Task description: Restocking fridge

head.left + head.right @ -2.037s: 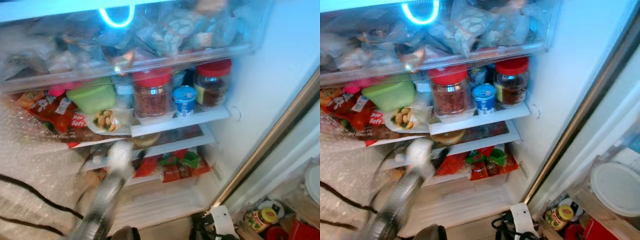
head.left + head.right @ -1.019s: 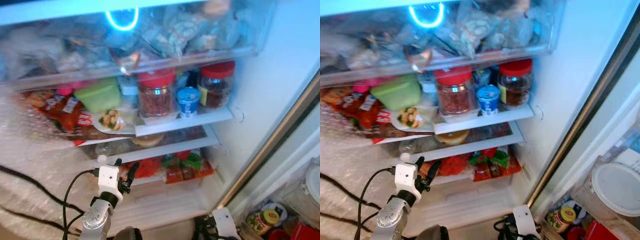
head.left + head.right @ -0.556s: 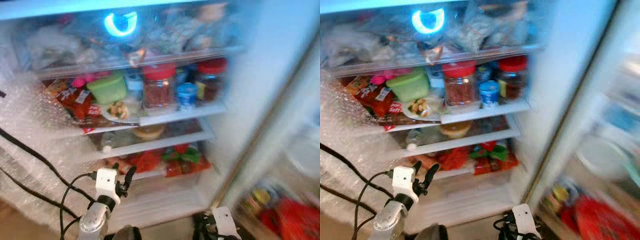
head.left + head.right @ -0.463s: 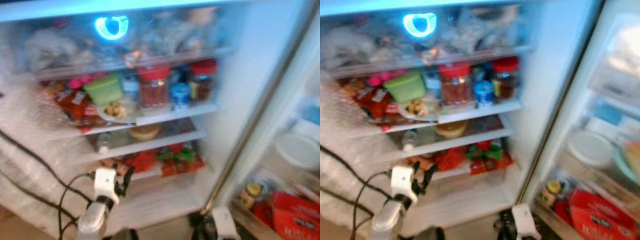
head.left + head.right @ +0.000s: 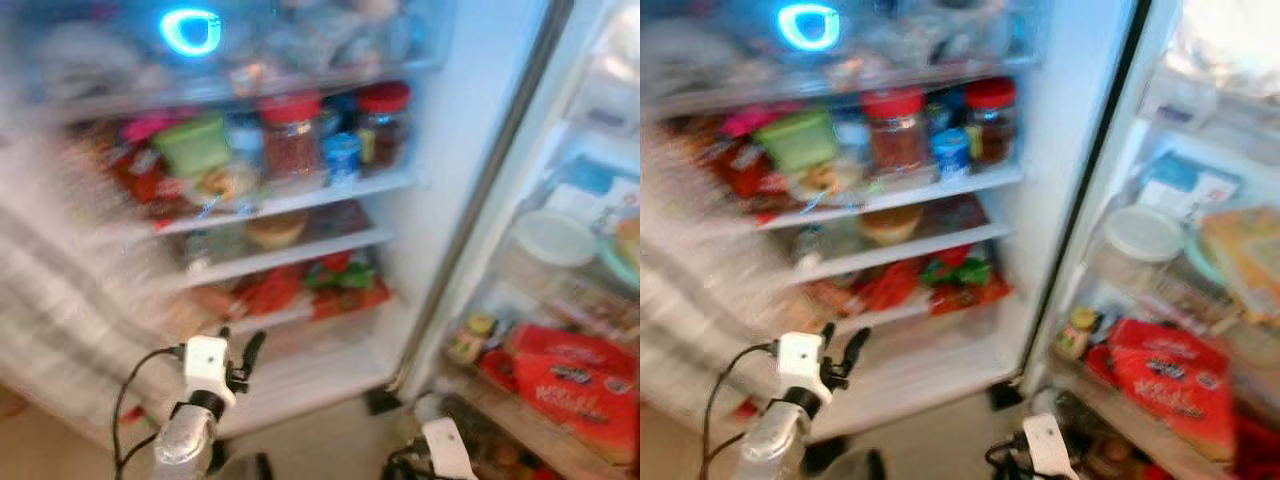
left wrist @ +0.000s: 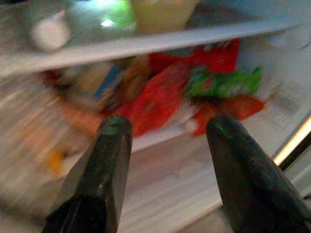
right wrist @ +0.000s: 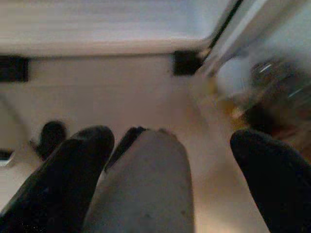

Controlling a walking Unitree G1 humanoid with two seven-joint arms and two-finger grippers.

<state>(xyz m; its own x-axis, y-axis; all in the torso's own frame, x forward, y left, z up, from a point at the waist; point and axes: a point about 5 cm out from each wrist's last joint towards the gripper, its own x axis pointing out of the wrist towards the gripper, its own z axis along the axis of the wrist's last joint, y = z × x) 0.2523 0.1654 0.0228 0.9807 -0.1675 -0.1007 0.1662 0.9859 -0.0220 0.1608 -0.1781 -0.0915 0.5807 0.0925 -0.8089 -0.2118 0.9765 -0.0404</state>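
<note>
1. Blur smears both head views, worst on the left half of the open fridge point(image 5: 440, 120), where the packets on the shelves cannot be told apart.
2. Two red-lidded jars point(image 5: 292, 135) and a small blue-topped tub point(image 5: 341, 157) stand on one shelf beside a green box point(image 5: 192, 145).
3. The left gripper point(image 6: 165, 131) is raised before the lower shelves, fingers spread apart and empty; red and green packets point(image 6: 194, 82) lie beyond its tips.
4. The right gripper point(image 7: 170, 141) hangs low by the fridge's foot, fingers parted around a pale rounded object point(image 7: 146, 189) too blurred to name; whether they press on it I cannot tell.
5. Door shelves at the right hold a red bag point(image 5: 575, 385) and a white lid point(image 5: 553, 238), partly cut off.
</note>
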